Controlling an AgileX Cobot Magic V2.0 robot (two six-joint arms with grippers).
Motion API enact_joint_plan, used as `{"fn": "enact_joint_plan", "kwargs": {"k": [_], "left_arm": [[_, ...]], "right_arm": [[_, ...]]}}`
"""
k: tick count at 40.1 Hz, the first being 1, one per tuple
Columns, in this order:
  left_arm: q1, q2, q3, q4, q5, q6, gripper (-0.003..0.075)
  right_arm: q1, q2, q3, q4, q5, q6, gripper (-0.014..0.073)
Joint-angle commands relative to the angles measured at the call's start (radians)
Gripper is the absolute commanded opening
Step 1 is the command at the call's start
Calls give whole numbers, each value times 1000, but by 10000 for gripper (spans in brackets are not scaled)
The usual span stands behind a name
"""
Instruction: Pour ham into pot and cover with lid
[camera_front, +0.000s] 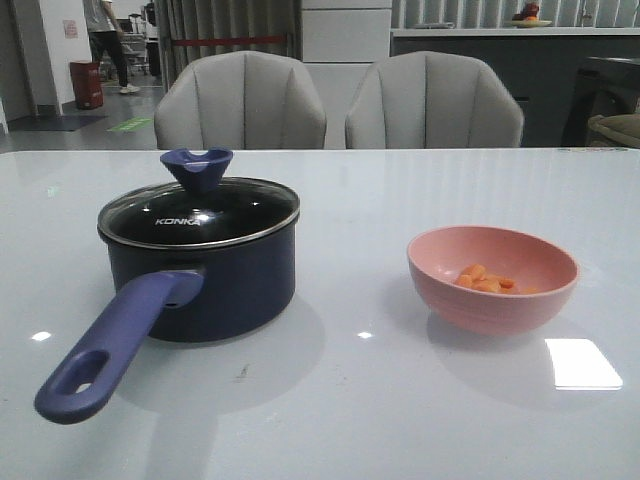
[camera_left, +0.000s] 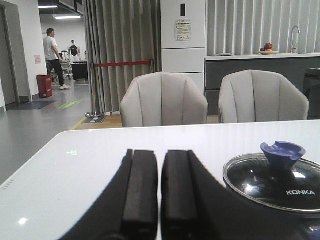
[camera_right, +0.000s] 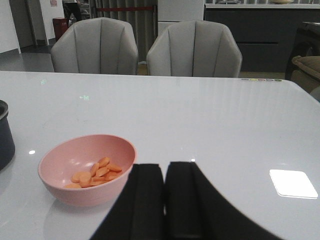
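The dark navy pot (camera_front: 205, 285) stands at the left of the white table, its purple-blue handle (camera_front: 110, 345) pointing toward me. The glass lid (camera_front: 200, 213) with the blue knob (camera_front: 196, 168) sits on it; it also shows in the left wrist view (camera_left: 272, 182). The ham (camera_front: 485, 280) lies in a pink bowl (camera_front: 492, 278) at the right, also in the right wrist view (camera_right: 97, 171). My left gripper (camera_left: 159, 155) is shut and empty, beside the pot. My right gripper (camera_right: 164, 167) is shut and empty, beside the bowl (camera_right: 87, 170). Neither gripper shows in the front view.
Two grey chairs (camera_front: 240, 103) (camera_front: 433, 103) stand behind the table's far edge. A bright light patch (camera_front: 582, 363) reflects on the table near the bowl. A person (camera_left: 52, 57) stands far back in the room.
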Motion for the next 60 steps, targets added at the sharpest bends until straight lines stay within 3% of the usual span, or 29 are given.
{"fn": "enact_joint_plan", "kwargs": {"k": [1, 37, 50, 54, 60], "left_arm": [[0, -16, 22, -8, -80, -6, 119], [0, -16, 22, -8, -82, -6, 120], [0, -16, 14, -9, -369, -6, 119], [0, -12, -48, -22, -302, -6, 119], [0, 45, -230, -43, -12, -6, 120]], "right_arm": [[0, -20, -5, -13, -81, -4, 148], [0, -20, -5, -13, -81, -4, 148], [0, -20, -5, -13, -81, -4, 148], [0, -20, -5, -13, -81, -4, 148], [0, -20, -5, -13, -81, -4, 148]]}}
